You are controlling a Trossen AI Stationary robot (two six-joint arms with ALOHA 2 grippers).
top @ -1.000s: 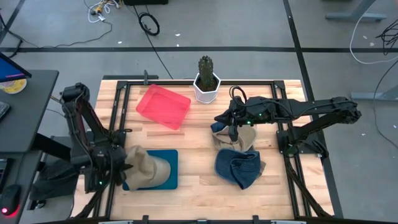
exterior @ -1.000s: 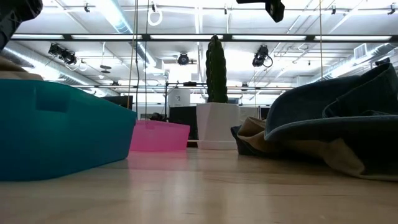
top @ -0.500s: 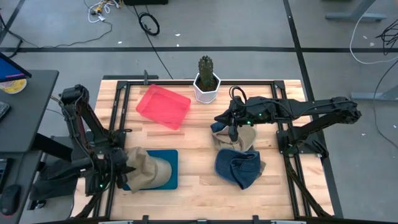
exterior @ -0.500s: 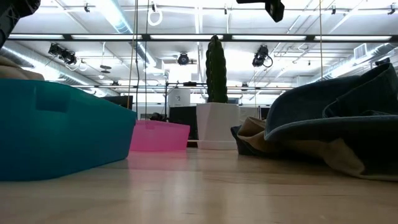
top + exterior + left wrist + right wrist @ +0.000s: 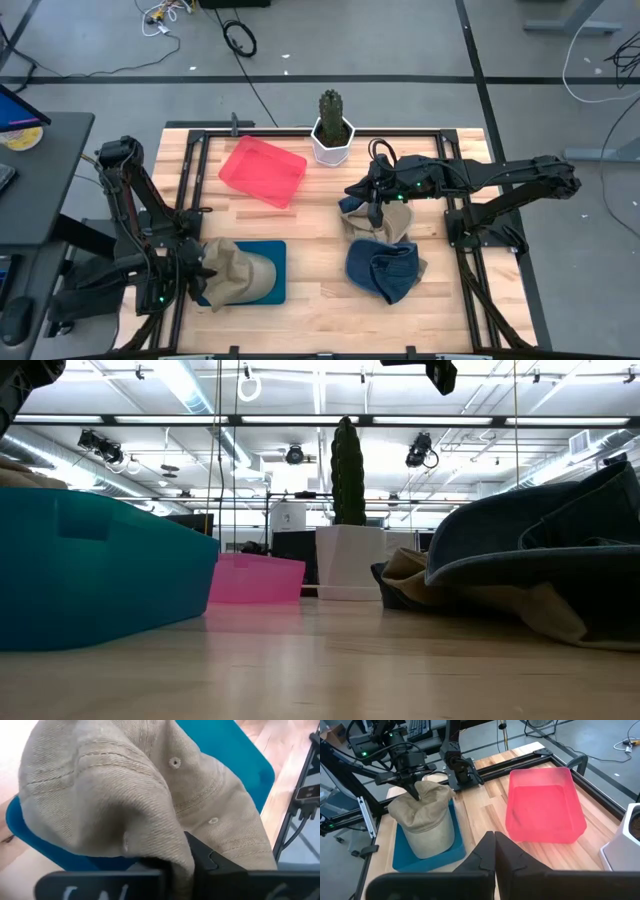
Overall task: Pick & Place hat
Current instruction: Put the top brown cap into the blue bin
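Observation:
A tan hat [image 5: 235,268] sits in a teal tray [image 5: 270,285] at the near left. It also shows in the right wrist view [image 5: 425,817]. My left gripper [image 5: 200,270] is shut on it. A second tan-and-dark hat [image 5: 375,222] and a blue denim hat [image 5: 385,270] lie on the table at centre right. My right gripper [image 5: 375,205] hovers above the second tan hat, shut and empty, and its fingers [image 5: 494,842] meet in a point. My left gripper pinches a fold of cloth at the top of the tan hat's crown [image 5: 418,796] between its two fingers. The fingers come from above, pointing down. The cloth drapes over one finger [image 5: 200,855]. The hat stands upright, its lower part inside the teal tray [image 5: 427,857].
A pink tray [image 5: 262,170] lies at the far left of centre. A white pot with a cactus [image 5: 332,132] stands at the far edge. Black frame rails [image 5: 185,200] run along the table's sides. Bare wood lies between the trays and the hats.
My left gripper has shifted slightly sideways, no lower, still shut on the tan hat. My right gripper has kept still.

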